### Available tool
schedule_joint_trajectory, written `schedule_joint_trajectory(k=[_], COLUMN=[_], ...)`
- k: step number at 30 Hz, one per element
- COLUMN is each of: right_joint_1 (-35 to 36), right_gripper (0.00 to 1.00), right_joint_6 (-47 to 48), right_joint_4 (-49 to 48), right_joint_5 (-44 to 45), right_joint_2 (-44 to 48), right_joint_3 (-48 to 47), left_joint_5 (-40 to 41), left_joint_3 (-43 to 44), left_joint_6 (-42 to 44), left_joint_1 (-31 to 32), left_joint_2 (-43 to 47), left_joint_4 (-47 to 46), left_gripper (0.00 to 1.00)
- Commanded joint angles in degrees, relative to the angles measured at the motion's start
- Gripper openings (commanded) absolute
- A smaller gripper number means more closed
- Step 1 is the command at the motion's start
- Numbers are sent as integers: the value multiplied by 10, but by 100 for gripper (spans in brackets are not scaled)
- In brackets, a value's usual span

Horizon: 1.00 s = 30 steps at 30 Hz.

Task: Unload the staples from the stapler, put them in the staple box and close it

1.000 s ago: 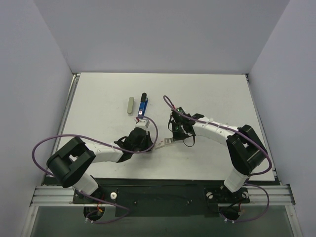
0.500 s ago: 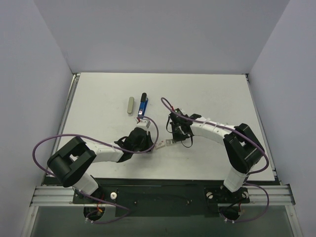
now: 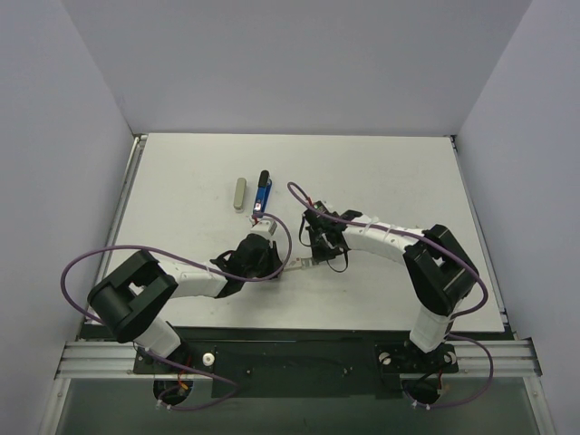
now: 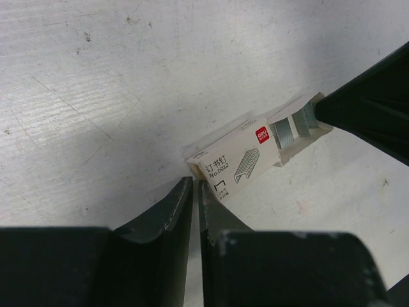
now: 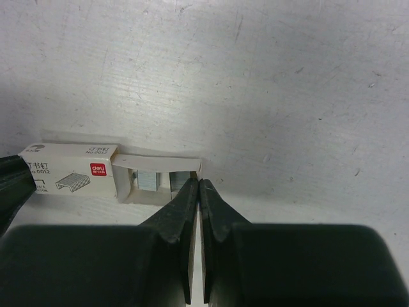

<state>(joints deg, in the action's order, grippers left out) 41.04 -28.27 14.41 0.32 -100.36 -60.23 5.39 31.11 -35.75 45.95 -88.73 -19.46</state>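
The blue and black stapler (image 3: 263, 192) lies at the table's middle rear, away from both grippers. A small white staple box (image 3: 300, 265) lies between the grippers. Its tray is slid partly out, with grey staples (image 5: 148, 179) lying in it; they also show in the left wrist view (image 4: 295, 125). My left gripper (image 4: 193, 183) is shut, its tips against the closed end of the box (image 4: 238, 165). My right gripper (image 5: 199, 183) is shut, its tips at the open end of the tray (image 5: 160, 163). I cannot tell whether it pinches the tray's end wall.
A grey oblong piece (image 3: 239, 193) lies just left of the stapler. Purple cables loop from both arms over the near table. Grey walls enclose the white table (image 3: 390, 172) on three sides.
My right gripper has moved left, up to the open end of the staple box. My left gripper and the stapler have stayed in place.
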Motion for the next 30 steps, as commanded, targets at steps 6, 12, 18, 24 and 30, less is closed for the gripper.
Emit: schedule_joint_trajectory(k=[6,12,18,24,30], right_joint_1=[3,0,3,10,13], right_gripper=[0,0,0,0,0], right_joint_6=[-5,-2,9,23,23], right_joint_4=[17,17,18,18,18], right_joint_5=[28,28,23,21,27], right_joint_2=[-4,-10,-14,-13,-5], right_joint_3=[-24,-36,-48,-46,-39], left_joint_5=[-12,-18,-22,-27,-35], left_joint_3=[11,14,15,18,19], left_joint_6=[9,9,9,10,13], left_joint_1=[-2,-2,-1,-1,-1], left_joint_2=[-8,-15,-21,-25,-28], left_joint_4=[-2,-5,-6,-7,-11], left_gripper=[19,19,18,17,15])
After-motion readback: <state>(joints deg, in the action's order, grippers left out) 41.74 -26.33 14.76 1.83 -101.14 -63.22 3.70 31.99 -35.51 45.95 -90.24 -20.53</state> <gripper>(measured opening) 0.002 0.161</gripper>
